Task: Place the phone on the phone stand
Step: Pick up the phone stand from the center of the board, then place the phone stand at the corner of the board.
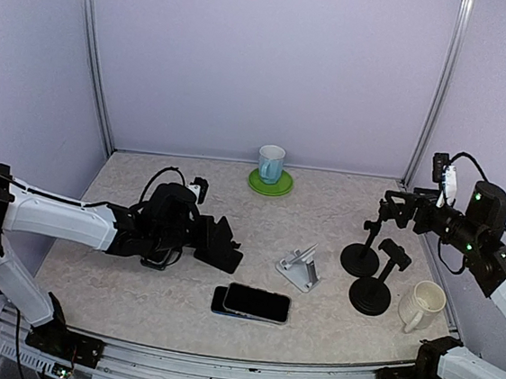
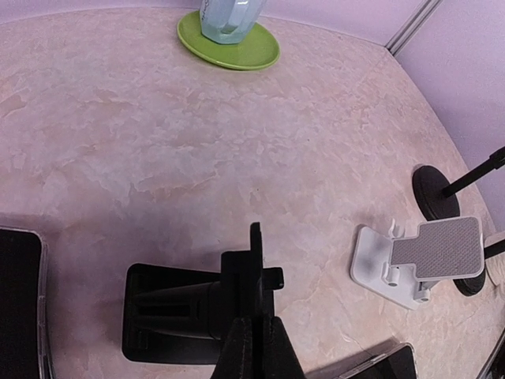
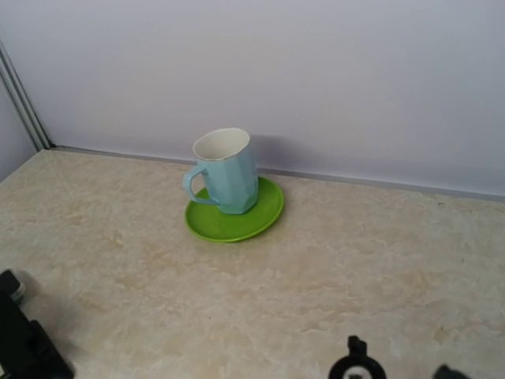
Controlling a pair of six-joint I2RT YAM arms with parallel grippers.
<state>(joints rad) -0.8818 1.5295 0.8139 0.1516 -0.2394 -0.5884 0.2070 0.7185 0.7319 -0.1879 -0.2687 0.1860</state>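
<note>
The phone (image 1: 259, 302) lies flat towards the near edge of the desk (image 1: 145, 187), about midway along it. It is a dark, glossy slab with rounded corners, resting partly on a second phone (image 1: 218, 301) whose left end sticks out beneath it. Just beyond, slightly right, stands the white phone stand (image 1: 299, 269), a small angled bracket with a grey, grainy pad on its tilted plate.

To the left of the phones sits the black phone stand (image 2: 170, 312), matt, with a flat slotted base and a thin upright plate. The left gripper (image 2: 252, 328) has its jaws clenched, and they look pinched on that plate's edge. Bare marbled beige surface lies between the two stands.

On the right, two black posts on round bases (image 1: 365, 260) stand close together, with a cream mug (image 1: 424, 304) just beside them near the right wall. The right gripper (image 1: 394, 209) hangs above them, jaws spread wide and holding nothing.

At the far edge, a pale blue faceted mug (image 3: 229, 178) sits on a green saucer (image 3: 264, 217), close to the lilac back wall.
</note>
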